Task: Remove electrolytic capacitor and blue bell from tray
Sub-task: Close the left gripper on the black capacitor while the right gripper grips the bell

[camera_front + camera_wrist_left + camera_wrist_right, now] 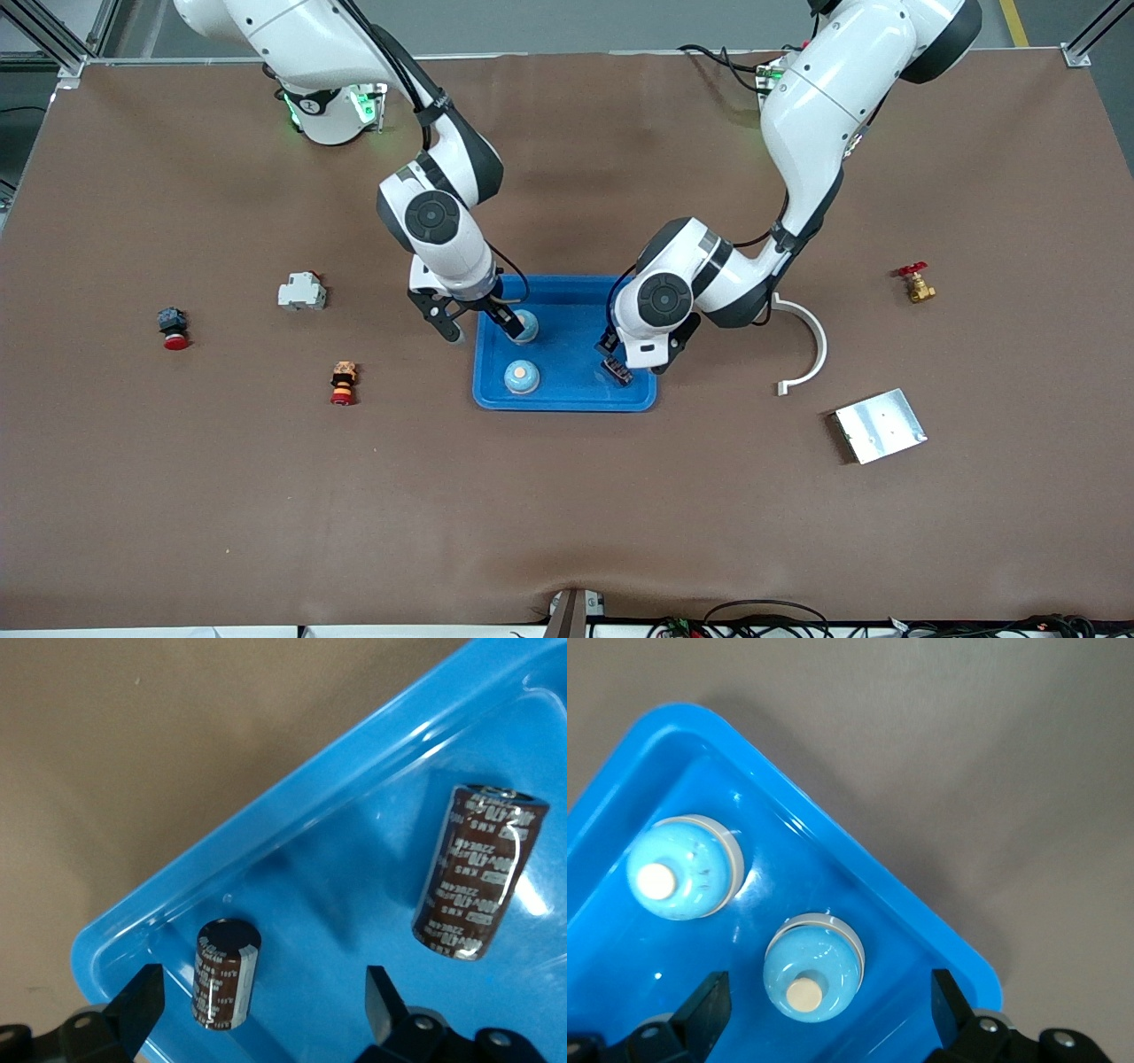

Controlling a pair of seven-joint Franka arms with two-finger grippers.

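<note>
A blue tray lies mid-table. Two light blue bells stand in it at the right arm's end: one nearer the front camera, one farther. My right gripper hangs open over that end; in the right wrist view one bell sits between the fingers, untouched, the second bell beside it. My left gripper hangs open over the tray's other end. A small brown capacitor lies between its fingers, untouched. A bigger capacitor lies apart from it.
Toward the right arm's end lie a white breaker, a red push button and an orange-red button. Toward the left arm's end lie a white curved part, a metal plate and a brass valve.
</note>
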